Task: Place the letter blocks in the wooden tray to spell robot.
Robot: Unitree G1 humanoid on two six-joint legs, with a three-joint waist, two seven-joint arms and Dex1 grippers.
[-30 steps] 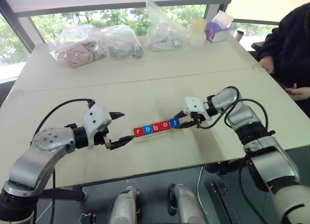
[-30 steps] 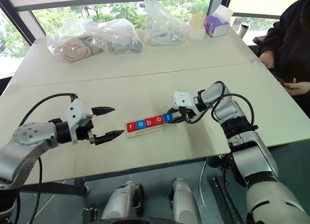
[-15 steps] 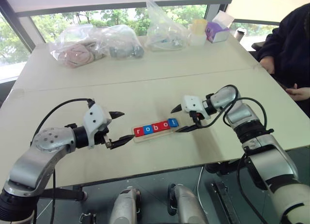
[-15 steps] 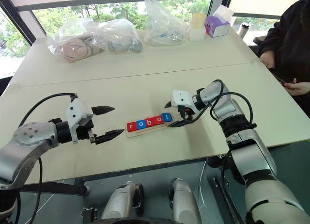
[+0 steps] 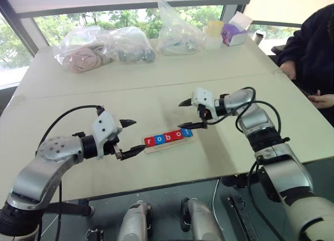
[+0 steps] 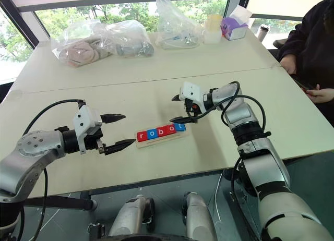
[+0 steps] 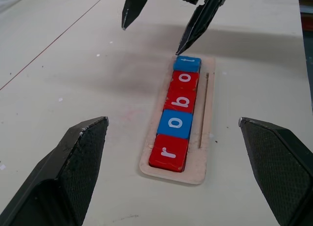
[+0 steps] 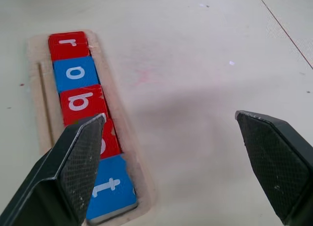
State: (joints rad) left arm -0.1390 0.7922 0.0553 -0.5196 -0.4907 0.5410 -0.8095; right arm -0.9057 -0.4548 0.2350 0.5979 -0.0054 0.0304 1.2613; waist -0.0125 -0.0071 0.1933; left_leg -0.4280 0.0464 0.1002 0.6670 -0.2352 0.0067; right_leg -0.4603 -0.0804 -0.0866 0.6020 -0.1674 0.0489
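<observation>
Pale wood forms the long narrow tray, which is taken as the landmark on the cream table. To the tray's left, the left hand is held just beside the tray's end, its two black fingers spread wide apart with nothing between them. Inside the tray's shallow slot, five small flat square letter blocks are laid touching in one row: a red r, a blue o, a red b, a red o and a blue t, so that robot is spelled. Just above the tray's right end, the right hand is seen with its fingers parted and empty, one fingertip close over the blue t. Beyond the tray, clear plastic bags are seen along the table's far edge. Well to the tray's right, a person's dark sleeve is seen.
</observation>
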